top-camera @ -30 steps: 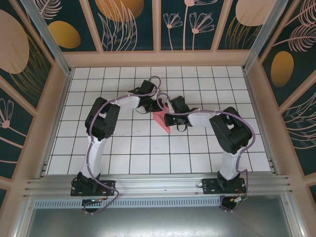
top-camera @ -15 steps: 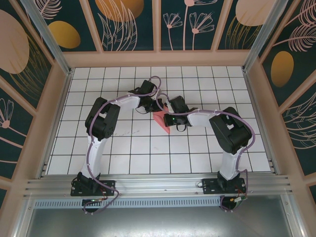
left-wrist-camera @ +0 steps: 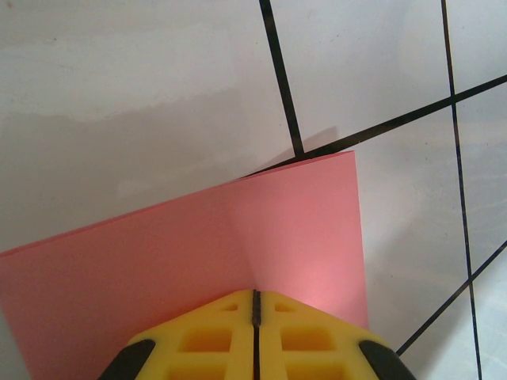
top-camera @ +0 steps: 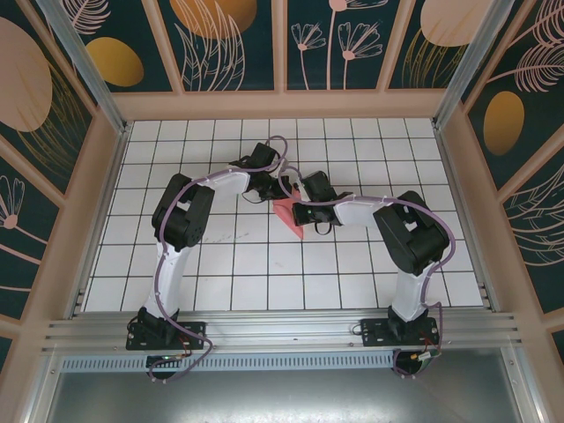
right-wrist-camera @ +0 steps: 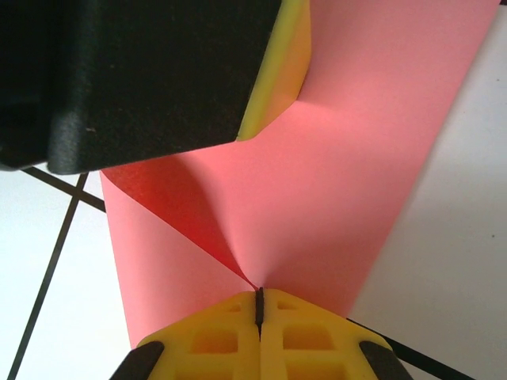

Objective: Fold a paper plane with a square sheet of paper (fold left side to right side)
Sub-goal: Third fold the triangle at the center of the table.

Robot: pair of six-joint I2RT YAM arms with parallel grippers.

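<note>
Square sheet of paper (top-camera: 293, 224), partly folded and lifted, at the centre of the tiled table (top-camera: 220, 264) between the two arms. The left gripper (left-wrist-camera: 255, 296) has its yellow fingers pressed together, pinching the sheet. The right gripper (right-wrist-camera: 260, 294) is likewise closed, pinching the sheet just right of the left one.

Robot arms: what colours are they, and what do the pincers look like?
Both the left arm and the right arm have white links with chunky black joints. A thin purple cable winds along each one. The left pincer and the right pincer have bright yellow fingers with square hollow pockets and black corners.
</note>
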